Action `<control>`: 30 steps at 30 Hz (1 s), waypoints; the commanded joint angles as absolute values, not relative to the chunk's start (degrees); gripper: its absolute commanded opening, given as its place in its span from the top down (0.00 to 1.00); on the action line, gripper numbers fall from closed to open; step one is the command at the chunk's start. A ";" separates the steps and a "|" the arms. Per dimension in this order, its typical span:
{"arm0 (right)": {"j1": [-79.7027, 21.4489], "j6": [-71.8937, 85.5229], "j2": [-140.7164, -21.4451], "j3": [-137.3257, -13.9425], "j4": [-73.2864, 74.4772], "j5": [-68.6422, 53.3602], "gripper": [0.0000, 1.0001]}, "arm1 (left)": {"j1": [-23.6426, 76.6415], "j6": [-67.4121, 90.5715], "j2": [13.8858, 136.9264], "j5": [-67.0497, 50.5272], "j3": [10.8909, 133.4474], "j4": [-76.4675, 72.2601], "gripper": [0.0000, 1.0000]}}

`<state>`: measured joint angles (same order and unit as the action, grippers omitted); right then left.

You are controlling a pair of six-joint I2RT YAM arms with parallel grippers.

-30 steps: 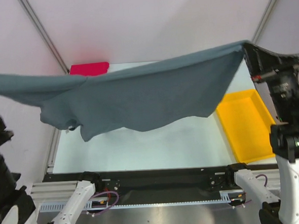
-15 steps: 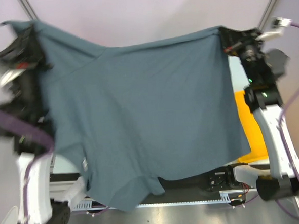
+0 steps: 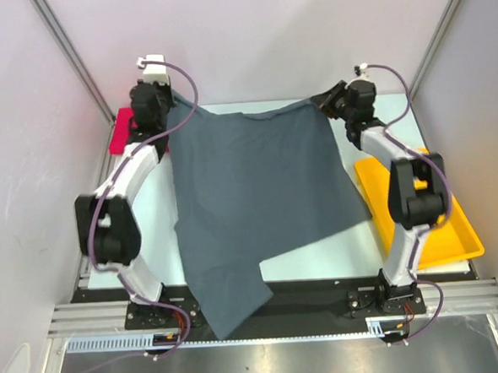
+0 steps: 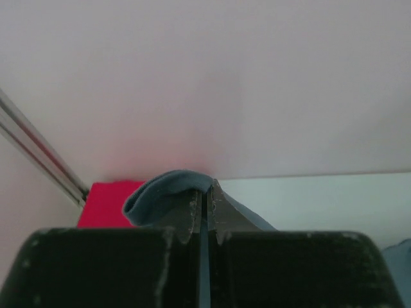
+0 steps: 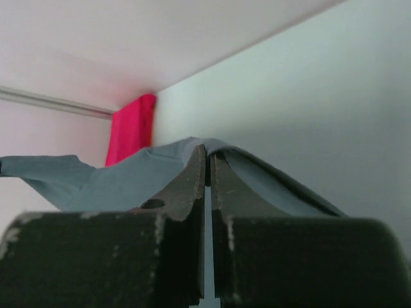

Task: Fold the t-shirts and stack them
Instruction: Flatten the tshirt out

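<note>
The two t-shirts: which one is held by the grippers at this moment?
The slate-grey t-shirt, spread over the table: the left gripper and the right gripper each pinch one far corner. The pinkish-red t-shirt lies free at the far left corner.

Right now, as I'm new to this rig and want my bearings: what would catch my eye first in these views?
The slate-grey t-shirt spreads across the middle of the table, its near corner spilling over the near edge. The left arm and right arm reach to the far side, jaws shut on the shirt's two far corners. A red t-shirt sits at far left, and a yellow tray lies along the right.
</note>
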<state>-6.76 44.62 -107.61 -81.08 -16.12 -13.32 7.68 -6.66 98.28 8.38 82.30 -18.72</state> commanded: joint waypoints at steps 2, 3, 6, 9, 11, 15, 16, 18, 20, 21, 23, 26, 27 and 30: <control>-6.33 44.21 -120.46 -92.53 -18.82 -16.43 1.00 | 6.59 -6.34 107.73 10.20 88.93 -27.87 1.00; -6.15 44.21 -122.67 -94.29 -18.03 -17.04 1.00 | 6.59 -5.63 109.84 10.02 91.03 -27.08 1.00; -5.98 44.73 -130.39 -103.07 -13.30 -19.50 0.99 | 6.68 -2.90 117.32 9.76 98.60 -25.40 1.00; -5.89 43.77 -134.11 -108.97 -11.00 -20.04 0.94 | 6.68 -1.85 123.04 9.23 104.58 -24.52 1.00; -5.54 43.16 -137.27 -113.87 -8.71 -20.39 0.93 | 6.68 -0.97 125.40 9.93 106.78 -25.22 0.99; -5.36 37.82 -143.51 -127.32 6.78 -21.80 0.66 | 7.12 -0.44 127.44 14.49 111.17 -21.63 0.61; -5.19 36.66 -144.74 -130.66 11.12 -21.54 0.61 | 7.12 -0.35 127.44 15.20 112.49 -19.36 0.55; -4.14 34.55 -147.56 -138.90 21.56 -21.10 0.51 | 7.29 -0.35 127.61 19.93 115.73 -14.62 0.27; -3.34 32.79 -146.53 -140.88 26.17 -20.39 0.38 | 7.64 -0.35 127.53 25.02 121.54 -5.13 0.06; -2.38 32.17 -145.38 -140.63 29.15 -19.52 0.30 | 7.91 1.04 126.57 28.96 122.77 -2.57 0.00; -1.41 28.84 -142.40 -138.35 31.98 -18.46 0.27 | 8.26 3.41 124.47 30.93 124.54 6.21 0.00; -0.70 22.79 -136.42 -133.87 37.86 -15.66 0.30 | 9.75 6.31 115.25 32.60 116.57 12.21 0.02; -1.23 21.63 -132.75 -131.86 40.84 -13.56 0.30 | 10.89 6.50 112.35 32.52 113.15 12.91 0.03; -2.89 21.18 -123.62 -118.25 41.05 -10.90 0.33 | 13.26 8.17 97.25 30.70 91.06 13.18 0.14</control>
<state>-0.51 25.67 -135.24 -124.55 34.46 -14.63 10.15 4.69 110.30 29.54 103.96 7.94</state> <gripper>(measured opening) 0.676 0.885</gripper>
